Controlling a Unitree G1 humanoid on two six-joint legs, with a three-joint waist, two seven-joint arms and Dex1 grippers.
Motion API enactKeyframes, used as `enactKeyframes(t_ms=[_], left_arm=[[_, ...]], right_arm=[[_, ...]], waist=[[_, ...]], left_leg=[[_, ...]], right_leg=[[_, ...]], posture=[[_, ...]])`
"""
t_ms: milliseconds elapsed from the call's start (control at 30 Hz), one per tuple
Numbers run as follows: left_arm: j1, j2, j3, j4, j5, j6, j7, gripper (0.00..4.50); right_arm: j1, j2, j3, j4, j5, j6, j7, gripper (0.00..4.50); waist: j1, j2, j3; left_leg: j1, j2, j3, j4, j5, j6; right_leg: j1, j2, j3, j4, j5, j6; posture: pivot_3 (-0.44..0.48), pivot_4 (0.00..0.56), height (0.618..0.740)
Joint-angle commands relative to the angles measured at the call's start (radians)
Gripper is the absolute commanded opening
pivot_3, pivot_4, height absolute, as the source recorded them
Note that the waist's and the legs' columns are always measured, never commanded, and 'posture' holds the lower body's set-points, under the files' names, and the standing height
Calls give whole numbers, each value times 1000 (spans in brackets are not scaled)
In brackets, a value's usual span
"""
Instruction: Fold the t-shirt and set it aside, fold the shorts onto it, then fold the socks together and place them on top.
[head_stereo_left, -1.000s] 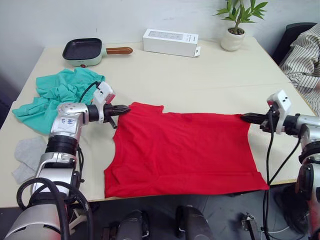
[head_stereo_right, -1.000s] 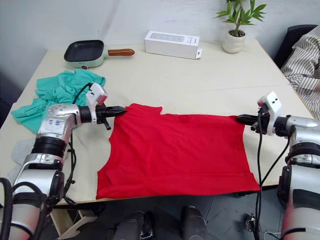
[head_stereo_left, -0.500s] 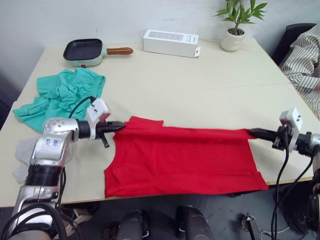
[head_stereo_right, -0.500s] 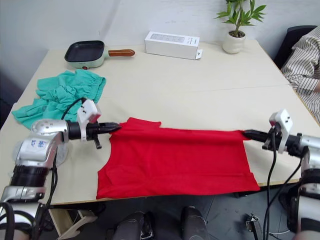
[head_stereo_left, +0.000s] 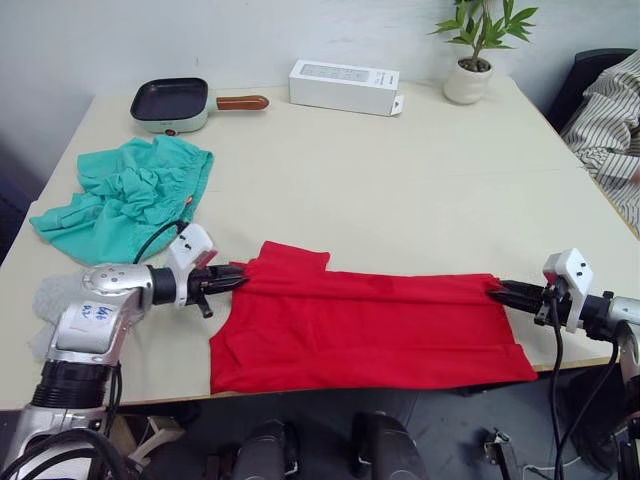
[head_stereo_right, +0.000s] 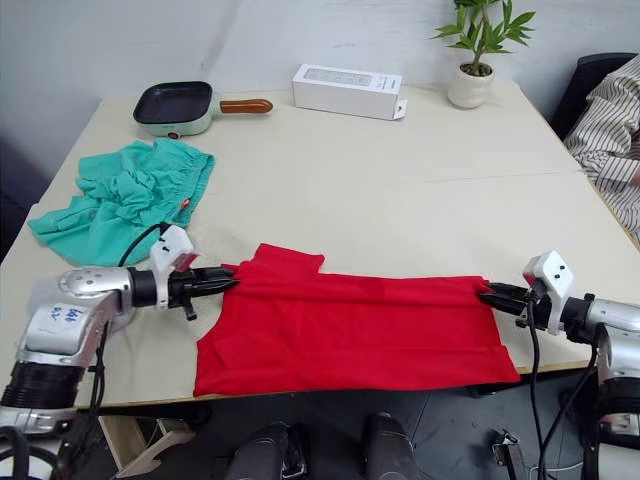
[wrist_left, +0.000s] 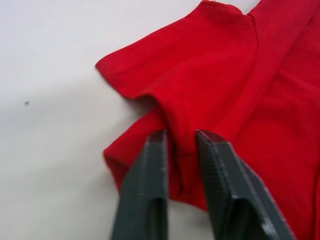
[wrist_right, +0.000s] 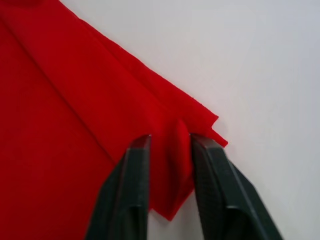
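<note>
The left claw (head_stereo_left: 238, 277) is letting go of the red t-shirt (head_stereo_left: 370, 325) at its left end; the right claw (head_stereo_left: 497, 290) is letting go of its right end. The t-shirt lies along the near edge of the worktop (head_stereo_left: 400, 170). The teal shorts (head_stereo_left: 130, 195) lie crumpled at far left, and a potted plant (head_stereo_left: 474, 45) stands at the back.

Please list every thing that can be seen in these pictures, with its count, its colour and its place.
t-shirt: one, bright red, near edge of the table, far edge drawn toward the robot.
shorts: one, teal, crumpled on the table's left side.
socks: light grey, near left edge, partly hidden by the left arm; count unclear.
pan: one, dark with pale green body and brown handle, far left.
box: one, white, far middle.
potted plant: one, green in white pot, far right.
table: one, beige.
person's striped sleeve: one, right edge.
left gripper: black, releasing the t-shirt's left corner.
right gripper: black, releasing its right corner.
</note>
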Motion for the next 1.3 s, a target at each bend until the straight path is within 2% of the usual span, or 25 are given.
enactKeyframes(t_ms=[33, 100, 233, 400, 567, 667, 967, 1033, 1067, 1300], left_arm=[[-100, 41, 26, 11, -110, 156, -76, 2333], [-170, 48, -7, 48, -127, 235, -92, 2972], [-352, -61, -98, 260, -24, 215, 26, 4287], [-476, -187, -198, 526, 111, 53, 103, 4287], [-526, -257, -264, 659, 182, -34, 79, 4287], [-517, -278, -277, 647, 195, -59, 51, 3665], [-445, -280, -248, 557, 191, -65, 41, 779], [-435, -278, -241, 543, 191, -61, 44, 95], [-429, -275, -238, 536, 190, -59, 43, 0], [-406, -273, -225, 504, 187, -50, 47, 0]], right_arm=[[-13, -64, -40, -30, 22, -23, 7, 2425], [-26, -84, -40, -21, 23, -33, 12, 3143], [-66, -108, -27, 15, 18, -63, 28, 4486], [-93, -106, 21, 67, -25, -141, 52, 4486], [-121, -106, 51, 116, -54, -189, 56, 4486], [-128, -112, 58, 133, -56, -186, 65, 4500], [-139, -114, 72, 190, -68, -171, 74, 4500], [-141, -113, 71, 193, -66, -169, 78, 3866], [-143, -112, 69, 194, -63, -168, 80, 3549], [-160, -103, 69, 190, -57, -158, 89, 1043]], waist=[[5, 0, 0], [6, 0, 0], [8, 0, 0], [4, 0, 0], [2, -1, 0], [5, -1, 0], [2, -1, 0], [2, -1, 0], [2, -1, 0], [2, -1, 0]], left_leg=[[0, 0, 0, 0, 0, 0], [0, -1, 0, 1, 0, 1], [0, -1, -1, 2, 0, 1], [0, -1, 0, 2, 0, 2], [1, -1, 2, 1, 0, 2], [1, -1, 2, 3, 0, 2], [1, -1, 1, 3, 0, 2], [1, -1, 1, 3, 0, 2], [1, -1, 1, 3, 0, 2], [1, -1, 1, 3, 0, 2]], right_leg=[[0, 0, 0, 0, 0, 0], [0, 0, -1, 0, 0, 0], [2, 1, -1, 0, 0, 0], [2, 2, -7, 1, 0, 1], [1, 2, -8, 0, 0, 1], [1, 1, -7, 1, 0, 1], [1, 0, -8, 1, 0, 1], [1, 0, -8, 1, 0, 1], [1, 0, -8, 1, 0, 1], [1, 0, -8, 1, 0, 1]], posture=[[0, 150, 740], [0, 150, 740], [0, 150, 740], [0, 150, 740], [0, 150, 740], [0, 150, 740], [0, 150, 740], [0, 150, 740], [0, 150, 740], [0, 150, 740]])
